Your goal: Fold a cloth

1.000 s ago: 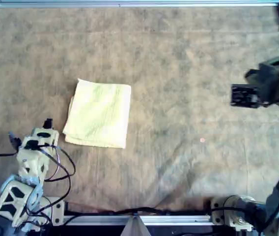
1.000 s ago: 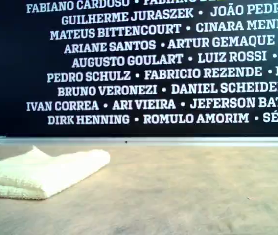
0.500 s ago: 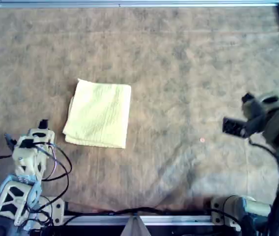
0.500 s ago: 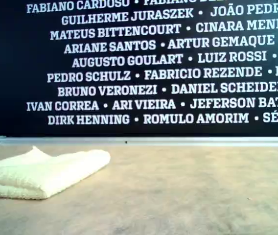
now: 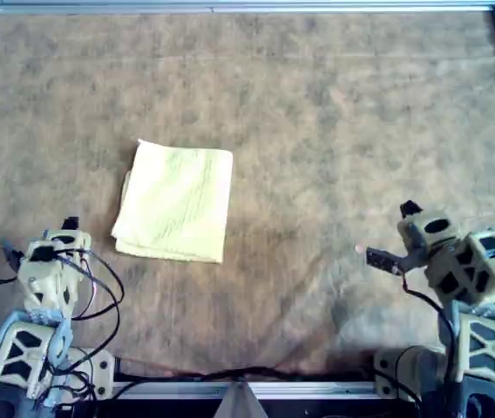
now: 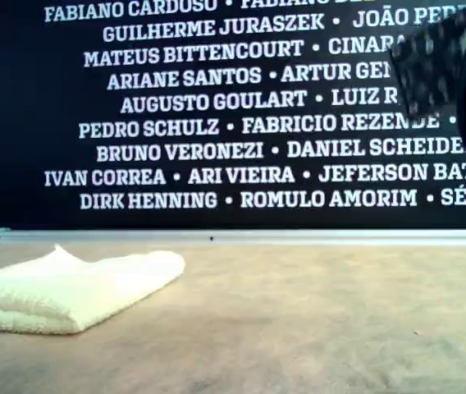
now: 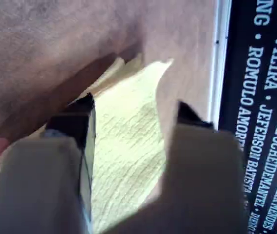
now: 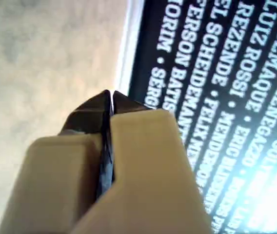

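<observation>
Cloth [image 5: 175, 201] status: we find it folded into a compact rectangle, lying flat on the brown mat [image 5: 335, 113], layered edges visible in the exterior view. It sits ahead of the left gripper [image 5: 71, 225] and just apart from it; nothing touches it. In the left wrist view the cloth [image 7: 124, 141] shows between and beyond the spread jaws.

Left gripper: released, jaws parted, holding nothing. Right gripper [image 5: 378, 257]: clenched, its jaws pressed together on nothing in the right wrist view, with only mat and the lettered wall [image 6: 233, 107] ahead of it. The cloth lies well apart from this gripper, across the mat.

Risks, in our judgement: the fold looks complete, so the main hazard is disturbance. The left gripper remains close to the cloth's near corner; a forward or sweeping motion could snag the loose top layer and peel it open. The cables [image 5: 99, 292] trailing from the left arm could also drag across the edge if that arm swings inward.

Changes against the earlier frames: the cloth has not shifted. The right arm has pulled back and lowered toward its base, moving from high at the overhead view's right edge to near the bottom right, and now intrudes blurred at the exterior view's upper right. The left arm has retreated slightly from the cloth.
</observation>
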{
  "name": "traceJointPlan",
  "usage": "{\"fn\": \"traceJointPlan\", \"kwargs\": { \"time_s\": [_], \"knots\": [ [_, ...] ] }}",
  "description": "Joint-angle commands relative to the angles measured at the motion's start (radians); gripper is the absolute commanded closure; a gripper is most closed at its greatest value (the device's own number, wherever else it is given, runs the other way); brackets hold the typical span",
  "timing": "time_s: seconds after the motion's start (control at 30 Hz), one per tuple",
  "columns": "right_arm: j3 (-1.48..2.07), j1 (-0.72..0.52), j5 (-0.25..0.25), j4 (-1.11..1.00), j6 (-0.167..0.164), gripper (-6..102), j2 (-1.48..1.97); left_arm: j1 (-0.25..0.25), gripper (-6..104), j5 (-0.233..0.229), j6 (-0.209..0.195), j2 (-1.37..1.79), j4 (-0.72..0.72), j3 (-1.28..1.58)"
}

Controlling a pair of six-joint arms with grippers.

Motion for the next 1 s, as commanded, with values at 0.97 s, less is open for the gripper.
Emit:
{"fn": "traceJointPlan", "kwargs": {
  "time_s": [0.97],
  "knots": [
    [0.190, -0.014, 0.005, 0.282, 0.003, 97, 0.256, 0.029, 98, -0.006, 0.005, 0.018, 0.227, -0.015]
  ]
}}
